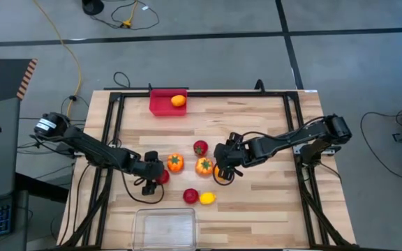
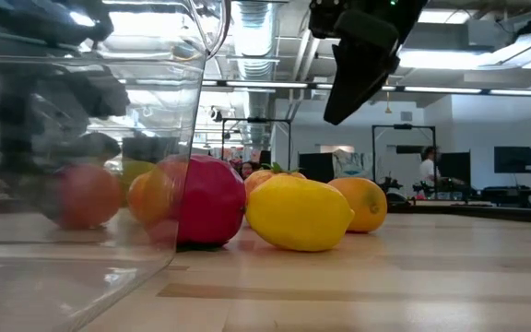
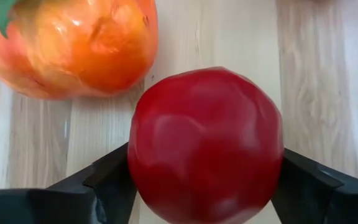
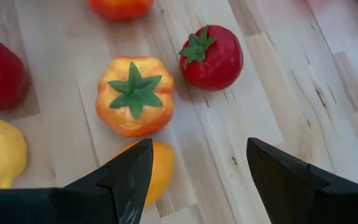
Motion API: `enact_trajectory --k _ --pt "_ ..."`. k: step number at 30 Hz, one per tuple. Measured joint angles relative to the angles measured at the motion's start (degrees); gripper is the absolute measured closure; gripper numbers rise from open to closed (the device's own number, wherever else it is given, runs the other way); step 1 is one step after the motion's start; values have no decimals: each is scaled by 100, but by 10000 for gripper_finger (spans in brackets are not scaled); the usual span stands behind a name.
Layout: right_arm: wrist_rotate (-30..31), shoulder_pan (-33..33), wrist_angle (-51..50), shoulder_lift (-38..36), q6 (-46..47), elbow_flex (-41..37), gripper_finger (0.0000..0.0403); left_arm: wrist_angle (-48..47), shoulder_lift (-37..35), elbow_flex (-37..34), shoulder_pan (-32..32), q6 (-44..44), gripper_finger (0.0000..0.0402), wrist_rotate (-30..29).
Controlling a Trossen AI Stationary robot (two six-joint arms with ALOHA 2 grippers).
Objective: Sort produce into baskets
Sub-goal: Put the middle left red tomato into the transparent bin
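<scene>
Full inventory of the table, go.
Red bin: 1, far table edge, holds one orange fruit.
Clear bin: 1, transparent, near edge.
Tomato: 1, red, green stem, centre.
Red fruit: 2; one beside the lemon, one at the left hand.
Pumpkins: 2, orange, green stems, centre.
Lemon: 1, yellow.
Plain orange: 1, under the right hand.
Left hand: closing on a red fruit.
Right hand: open.

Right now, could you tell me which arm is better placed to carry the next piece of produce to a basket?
The left. The left gripper already has its fingers on both sides of a red fruit, beside an orange stemmed vegetable. The right gripper is open, with only an orange fruit partly under it.
</scene>
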Motion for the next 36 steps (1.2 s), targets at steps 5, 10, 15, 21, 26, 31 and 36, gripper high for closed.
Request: enact_trajectory --k 5,10,15,21,26,31,36 --pt "-15 0 33 0 0 0 117 -12 -265 -2 1 -18 140 22" --pt "-32 0 33 0 0 0 117 -433 -684 311 -11 -257 136 418" --pt "-32 0 42 0 0 2 117 -524 -963 863 -271 -463 135 761" --pt "-33 0 44 0 -2 2 117 -552 -965 1608 -965 -826 135 802" --pt "-34 0 48 2 -7 2 117 -532 -965 1843 -1696 -1501 134 581" --pt "-34 0 66 2 -13 7 117 -499 -758 1847 -2469 -2479 134 121" --pt "-41 0 66 2 -13 7 117 -432 -248 1849 -3034 -3329 134 52"
